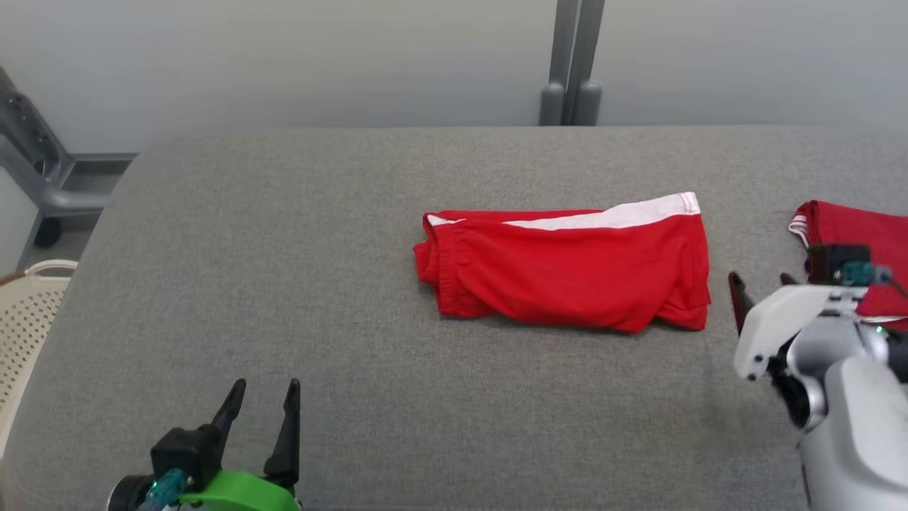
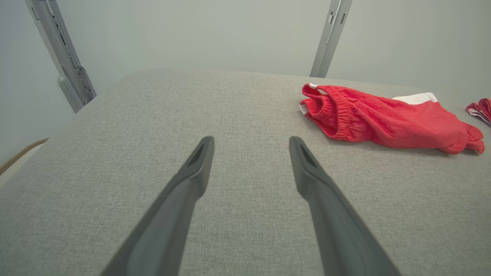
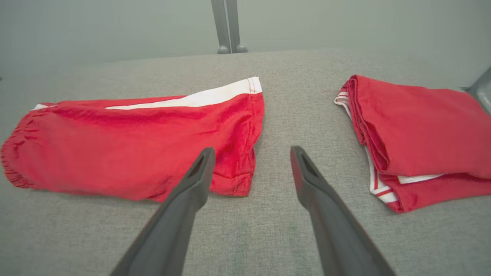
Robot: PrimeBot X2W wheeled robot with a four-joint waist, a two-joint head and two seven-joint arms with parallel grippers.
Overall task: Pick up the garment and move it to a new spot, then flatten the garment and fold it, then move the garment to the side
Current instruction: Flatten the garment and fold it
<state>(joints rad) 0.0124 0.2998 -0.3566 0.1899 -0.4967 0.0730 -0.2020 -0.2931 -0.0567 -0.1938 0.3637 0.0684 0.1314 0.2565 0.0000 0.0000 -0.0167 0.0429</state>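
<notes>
Centrally, red shorts (image 1: 567,266) on table (image 1: 284,248); left gripper (image 1: 267,389), right gripper (image 1: 760,281) wide, empty; basket (image 1: 32,312) contents hidden

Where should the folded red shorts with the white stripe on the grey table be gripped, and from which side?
Probably the leg-hem end of the red shorts, approached from the robot's right by the open right gripper. The layers lie stacked and flat there, close to that gripper; the bunched elastic waistband lies farther away.
</notes>
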